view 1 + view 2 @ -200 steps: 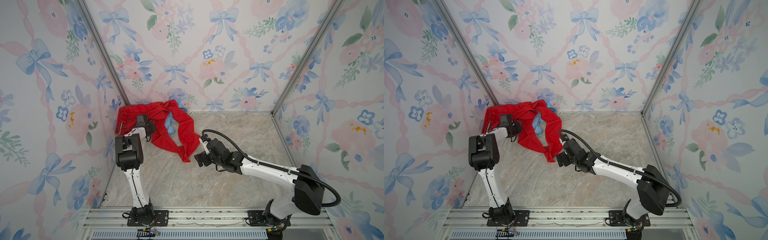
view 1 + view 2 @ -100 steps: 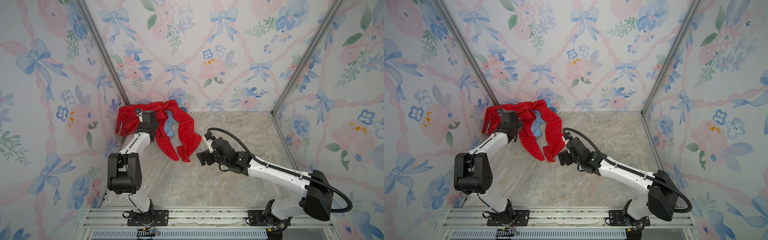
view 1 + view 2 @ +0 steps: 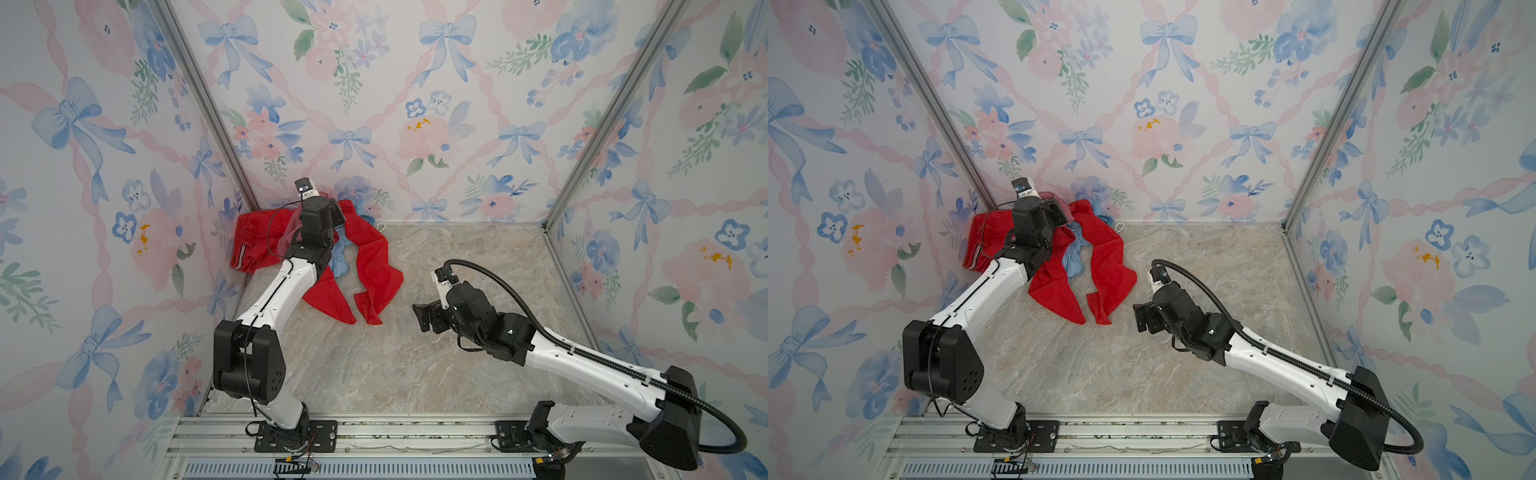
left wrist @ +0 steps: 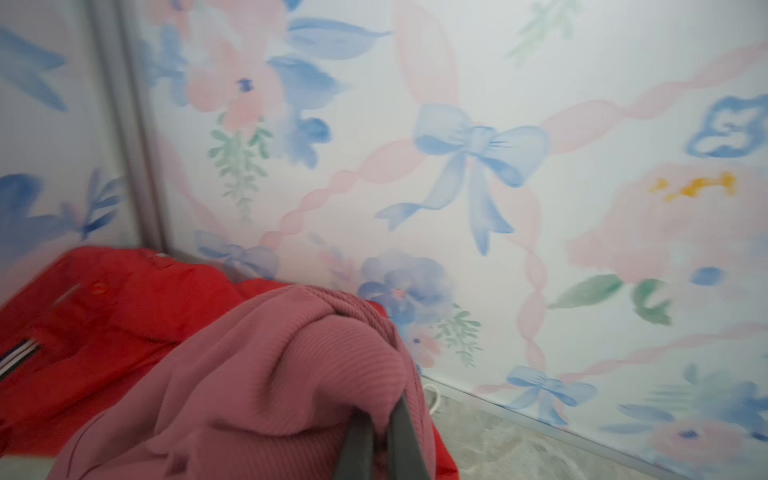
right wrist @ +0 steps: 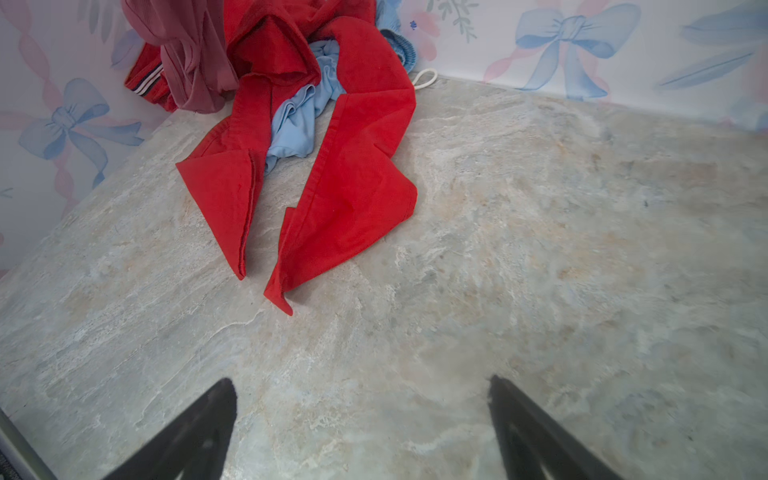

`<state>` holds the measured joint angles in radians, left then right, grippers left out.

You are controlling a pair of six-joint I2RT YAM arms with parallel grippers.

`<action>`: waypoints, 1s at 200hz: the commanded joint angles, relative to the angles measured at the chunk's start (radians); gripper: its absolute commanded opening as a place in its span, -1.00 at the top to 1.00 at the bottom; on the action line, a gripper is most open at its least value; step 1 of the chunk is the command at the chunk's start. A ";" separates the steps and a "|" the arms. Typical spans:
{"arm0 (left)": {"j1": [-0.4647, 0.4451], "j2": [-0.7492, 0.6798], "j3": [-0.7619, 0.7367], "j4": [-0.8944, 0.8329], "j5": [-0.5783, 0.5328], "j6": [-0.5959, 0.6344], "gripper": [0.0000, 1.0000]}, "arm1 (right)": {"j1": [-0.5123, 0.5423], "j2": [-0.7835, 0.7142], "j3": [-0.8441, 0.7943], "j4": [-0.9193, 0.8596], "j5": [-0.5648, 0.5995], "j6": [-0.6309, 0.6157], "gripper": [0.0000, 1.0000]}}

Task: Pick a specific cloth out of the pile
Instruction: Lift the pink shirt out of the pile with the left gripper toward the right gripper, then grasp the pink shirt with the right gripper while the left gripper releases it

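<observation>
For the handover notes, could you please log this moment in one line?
left tool: shut on pink cloth, hanging over pile | right tool: open, empty, above table | pile: red trousers, blue cloth

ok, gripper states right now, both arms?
left gripper: shut on the dusty-pink cloth.
right gripper: open, holding nothing.

Bright even light; soft shadows; left wrist view blurred

Ribbed dusty-pink cloth (image 4: 270, 374), bunched, above the red-and-blue pile (image 5: 357, 166) in the far left corner
</observation>
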<state>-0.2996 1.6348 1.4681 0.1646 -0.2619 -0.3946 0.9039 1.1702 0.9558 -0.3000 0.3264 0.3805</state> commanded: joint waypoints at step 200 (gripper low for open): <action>-0.685 0.143 0.410 -0.418 0.047 -0.684 -0.96 | -0.751 -0.018 -0.223 -0.213 -0.324 0.159 -0.94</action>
<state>-0.9344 1.8790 1.7111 -0.1844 -0.0608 -0.8722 0.1520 1.1652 0.8059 -0.5465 0.0551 0.4850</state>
